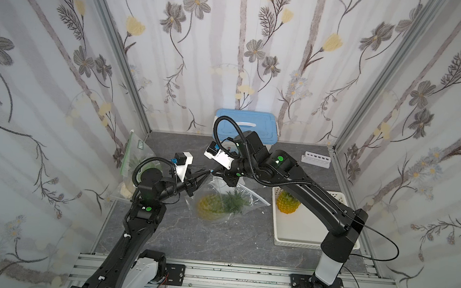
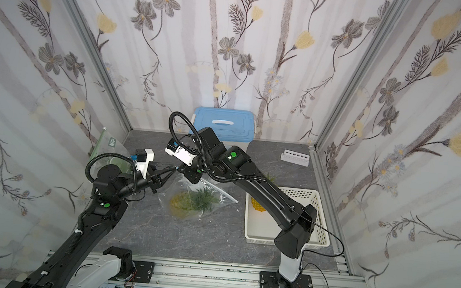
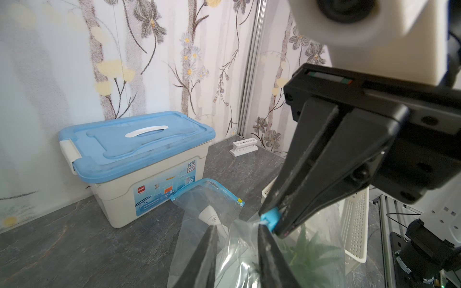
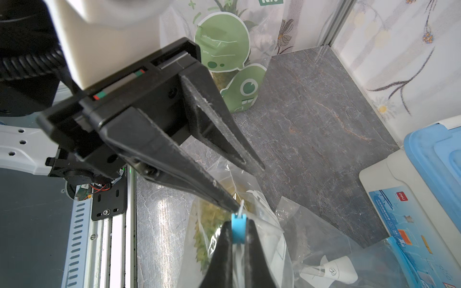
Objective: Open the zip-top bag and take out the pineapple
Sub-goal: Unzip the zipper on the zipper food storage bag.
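I am pinching the blue slider (image 4: 238, 229) of the zip-top bag (image 1: 250, 198) between my right fingers (image 3: 283, 219), which are pressing together on it. My left fingers (image 1: 207, 173) are standing spread just beside the slider, with the bag's top film running between them. One tip is lying against the bag's edge next to the slider, and the other is standing apart from it.

Both sets of fingers are meeting above the middle of the bench (image 1: 187, 237), holding the bag's top corner up while the rest of the bag is sagging below. The pineapple (image 1: 209, 207) is lying on its side inside the bag. It is blurred in both top views, with its yellow body toward my left arm and its green crown toward my right. I cannot tell whether it is resting on the bench.

A second pineapple (image 1: 288, 204) is sitting in the white basket (image 1: 300, 243) under my right arm. A blue-lidded box (image 1: 265, 122) and a white tube rack (image 1: 317, 158) are standing at the back wall. Another clear bag (image 3: 207, 199) is lying in front of the box, and a green-printed bag (image 4: 224, 42) is leaning in the left corner.
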Motion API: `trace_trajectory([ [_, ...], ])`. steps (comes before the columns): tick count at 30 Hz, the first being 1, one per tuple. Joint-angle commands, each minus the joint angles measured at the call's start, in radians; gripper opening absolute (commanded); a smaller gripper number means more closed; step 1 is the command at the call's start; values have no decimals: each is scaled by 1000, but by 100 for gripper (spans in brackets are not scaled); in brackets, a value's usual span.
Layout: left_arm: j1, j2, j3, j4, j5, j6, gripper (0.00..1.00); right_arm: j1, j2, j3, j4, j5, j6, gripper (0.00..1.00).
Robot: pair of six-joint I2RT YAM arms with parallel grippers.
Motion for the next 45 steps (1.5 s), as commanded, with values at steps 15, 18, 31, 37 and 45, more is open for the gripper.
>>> trace_trajectory([
  [15,-1,46,28,114,152,-31,9,8,-12,0,83,-25,-44,0],
  [18,-2,45,34,116,174,-34,0,8,-15,0,83,-25,-47,0],
  [31,-9,0,32,64,82,-48,0,8,-19,-7,91,21,-41,0],
  [37,-9,-32,25,6,-47,-37,0,5,-40,-54,110,66,-27,0],
  [45,-9,-34,29,-33,-88,-28,0,-4,-96,-126,154,79,-15,0],
])
